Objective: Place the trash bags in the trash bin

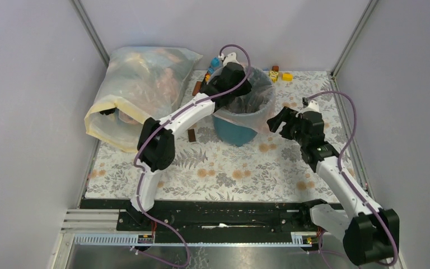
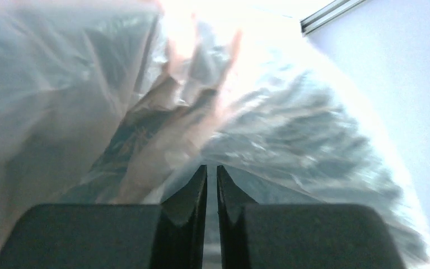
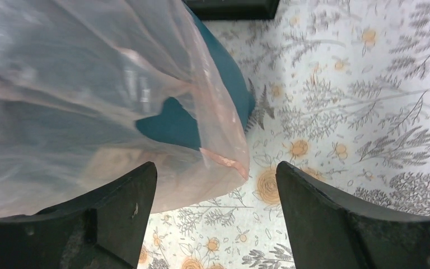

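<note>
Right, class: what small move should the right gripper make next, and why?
Probably nudge the right gripper forward and close on the trash bag's loose corner. Its jaws stand open beside the trash bin, and that corner hangs outside the wall. The left gripper, jaws nearly together, is up at the bin's mouth.

Left gripper (image 1: 244,88) is reaching over the far rim of the teal trash bin (image 1: 235,132), a pale-pink trash bag (image 1: 262,113) is draping over that rim, right gripper (image 1: 279,124) is hovering just beside the bin's right side, and a yellowish sack (image 1: 140,89) is lying far-left on the floral table (image 1: 229,174).
</note>
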Robot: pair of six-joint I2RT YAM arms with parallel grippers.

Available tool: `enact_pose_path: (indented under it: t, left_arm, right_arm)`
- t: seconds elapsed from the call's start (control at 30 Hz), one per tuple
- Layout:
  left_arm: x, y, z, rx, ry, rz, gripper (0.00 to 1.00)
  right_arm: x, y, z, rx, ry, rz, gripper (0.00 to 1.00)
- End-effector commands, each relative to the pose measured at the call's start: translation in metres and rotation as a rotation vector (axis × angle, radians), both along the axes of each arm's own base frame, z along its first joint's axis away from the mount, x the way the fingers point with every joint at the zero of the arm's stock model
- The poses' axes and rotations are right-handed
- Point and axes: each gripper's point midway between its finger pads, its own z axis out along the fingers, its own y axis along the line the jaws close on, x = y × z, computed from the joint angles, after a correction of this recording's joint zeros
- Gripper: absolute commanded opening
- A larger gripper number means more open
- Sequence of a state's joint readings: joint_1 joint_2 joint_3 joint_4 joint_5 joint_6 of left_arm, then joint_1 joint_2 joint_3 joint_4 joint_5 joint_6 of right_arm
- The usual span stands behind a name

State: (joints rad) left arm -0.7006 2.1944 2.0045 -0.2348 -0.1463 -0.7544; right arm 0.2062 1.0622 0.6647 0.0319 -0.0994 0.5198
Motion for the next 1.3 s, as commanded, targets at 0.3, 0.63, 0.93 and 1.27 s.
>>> enact_pose_path:
  t: [0.3, 0.63, 0.93, 1.27]
  left_arm:
    - [-0.089, 0.078, 0.193, -0.011, -0.339, -0.084, 0.50]
    - [-0.158, 0.203, 0.101, 0.175, -0.391, 0.135, 0.99]
    - [-0.185, 0.277, 0.021, 0.312, -0.474, 0.300, 0.99]
    - [-0.162, 0.312, -0.041, 0.486, -0.378, 0.392, 0.99]
  right_arm:
    - [-0.013, -0.054, 0.064, -0.204, -0.294, -0.166, 1.00]
    - [-0.034, -0.084, 0.029, -0.230, -0.585, -0.307, 1.00]
    - [-0.025, -0.111, -0.011, -0.510, -0.506, -0.348, 1.00]
    - [0.007, -0.113, -0.055, -0.621, -0.488, -0.330, 1.00]
